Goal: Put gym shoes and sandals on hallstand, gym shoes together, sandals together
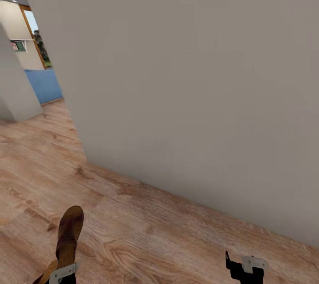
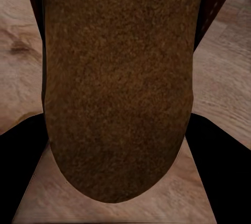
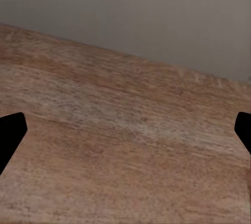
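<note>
From the head: looking down at the floor (image 1: 146, 235) along the foot of a plain grey wall (image 1: 199, 89) that is filling most of the frame and hiding whatever lies behind it. At far left, a gap opening past a wall corner (image 1: 15, 94) onto a blue panel (image 1: 44, 85) and a bright window (image 1: 37, 38), too small to read further. Low at the left edge, a brown sandal (image 1: 68, 235) being held off the planks in the left gripper (image 1: 62, 275), heel end cut off by the frame, toe pointing up and away, long axis running nearly straight ahead with a slight lean to the right; patterned strap showing across the middle. Gripper body mostly out of frame, only a pale bracket and dark stub showing. At lower right, the right gripper (image 1: 243, 270) also cropped, a thin black fingertip showing. From the left wrist: the sandal's (image 2: 117, 88) rough brown sole sitting close against the lens, rounded end toward the frame's bottom, dark fingers (image 2: 21, 166) pressing in on either side, clamped on it; floor beyond. From the right wrist: two dark fingertips (image 3: 10, 135) standing wide apart at opposite edges, nothing between them but planks (image 3: 125, 145) and the wall base (image 3: 136, 14).
</note>
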{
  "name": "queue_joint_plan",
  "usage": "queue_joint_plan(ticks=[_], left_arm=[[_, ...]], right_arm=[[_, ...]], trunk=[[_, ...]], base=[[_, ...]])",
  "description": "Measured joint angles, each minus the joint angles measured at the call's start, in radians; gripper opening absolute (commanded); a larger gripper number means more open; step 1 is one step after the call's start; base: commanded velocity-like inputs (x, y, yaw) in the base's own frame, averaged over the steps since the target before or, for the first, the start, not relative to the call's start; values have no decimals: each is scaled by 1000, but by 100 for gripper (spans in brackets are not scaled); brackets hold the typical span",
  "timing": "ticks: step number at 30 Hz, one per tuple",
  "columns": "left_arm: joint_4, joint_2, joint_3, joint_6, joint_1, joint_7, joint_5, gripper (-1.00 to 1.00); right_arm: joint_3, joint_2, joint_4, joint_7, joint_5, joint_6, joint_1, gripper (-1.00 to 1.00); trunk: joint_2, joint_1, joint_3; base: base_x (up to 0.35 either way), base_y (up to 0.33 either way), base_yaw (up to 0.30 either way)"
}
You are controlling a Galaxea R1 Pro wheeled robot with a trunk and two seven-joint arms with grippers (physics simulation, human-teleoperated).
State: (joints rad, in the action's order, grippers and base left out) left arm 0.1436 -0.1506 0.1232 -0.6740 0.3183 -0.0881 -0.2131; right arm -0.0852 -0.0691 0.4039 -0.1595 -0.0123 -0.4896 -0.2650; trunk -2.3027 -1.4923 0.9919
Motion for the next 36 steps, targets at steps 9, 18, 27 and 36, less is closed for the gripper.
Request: queue_joint_plan(ticks=[9, 18, 27, 36], left_arm=[[0, 0, 0, -1, 0, 0, 0, -100], [0, 0, 0, -1, 0, 0, 0, -100], [0, 0, 0, -1, 0, 0, 0, -100], [0, 0, 0, -1, 0, 0, 0, -100]], right_arm=[[-1, 0, 0, 0, 0, 0, 0, 100], [0, 0, 0, 0, 0, 0, 0, 100], [-1, 0, 0, 0, 0, 0, 0, 100], [-1, 0, 0, 0, 0, 0, 0, 100]], trunk=[[0, 0, -10], [0, 0, -21], [0, 0, -31], [0, 0, -41]], base=[[0, 0, 208], [0, 0, 209], [0, 0, 209], [0, 0, 219]])
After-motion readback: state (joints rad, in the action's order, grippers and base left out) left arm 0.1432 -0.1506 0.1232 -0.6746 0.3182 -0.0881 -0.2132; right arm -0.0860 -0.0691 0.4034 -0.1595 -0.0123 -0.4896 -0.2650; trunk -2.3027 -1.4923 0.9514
